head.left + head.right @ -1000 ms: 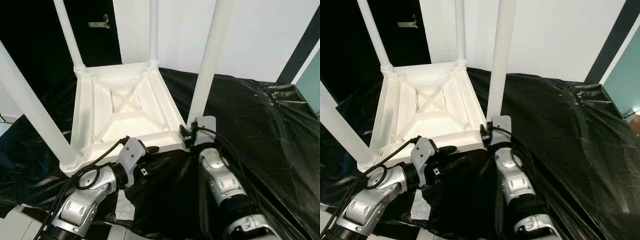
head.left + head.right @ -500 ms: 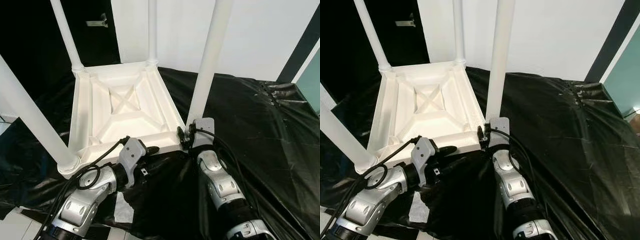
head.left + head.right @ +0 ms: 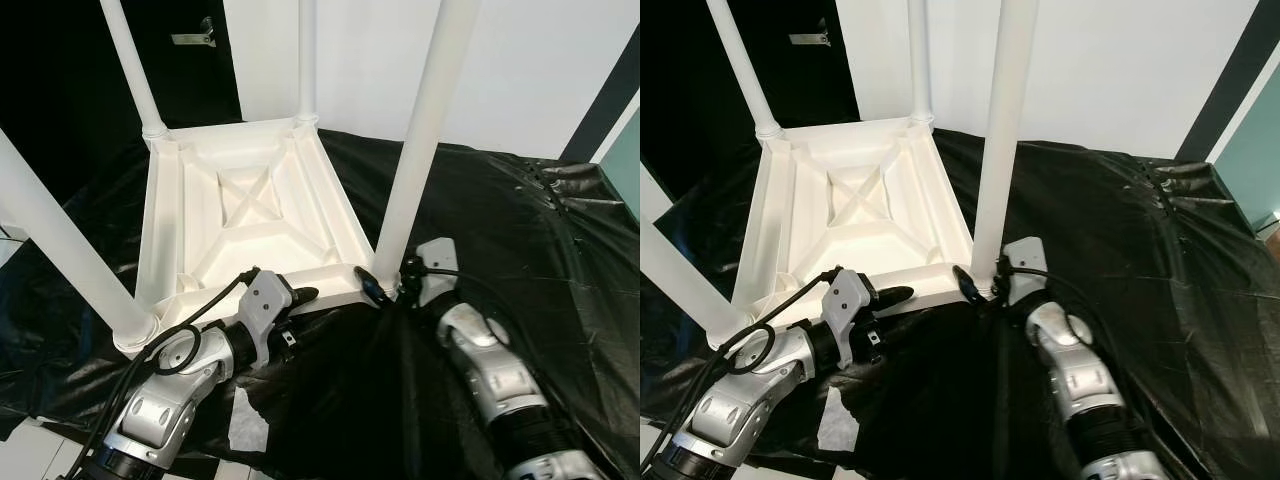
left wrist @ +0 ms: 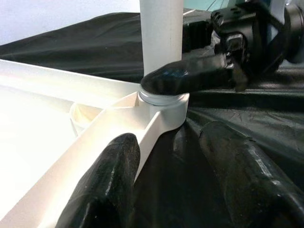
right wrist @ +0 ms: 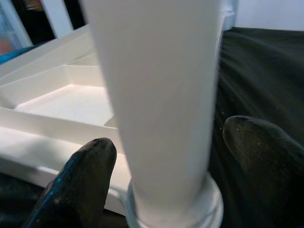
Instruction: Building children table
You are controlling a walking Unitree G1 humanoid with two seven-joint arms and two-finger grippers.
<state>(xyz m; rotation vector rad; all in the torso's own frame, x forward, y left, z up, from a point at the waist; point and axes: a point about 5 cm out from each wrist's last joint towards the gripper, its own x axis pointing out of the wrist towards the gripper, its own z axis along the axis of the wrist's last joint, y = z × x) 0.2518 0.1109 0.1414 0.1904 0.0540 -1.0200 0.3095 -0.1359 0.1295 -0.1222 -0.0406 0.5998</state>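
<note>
The white children's table point(image 3: 245, 210) lies upside down in the centre-left of the frame on a black plastic sheet point(image 3: 520, 230), its four legs pointing up, presumably so they can be fitted into the corner sockets. At the lower middle, the right gripper point(image 3: 388, 292) sits at the base of the nearest leg point(image 3: 415, 170), its fingers point(image 5: 78, 178) spread either side of the post rather than clamped on it, probably to turn or seat it. The left gripper point(image 3: 292, 300) rests at the table's near rim, fingers parted astride the edge, seemingly steadying the top against that twisting, without squeezing it
</note>
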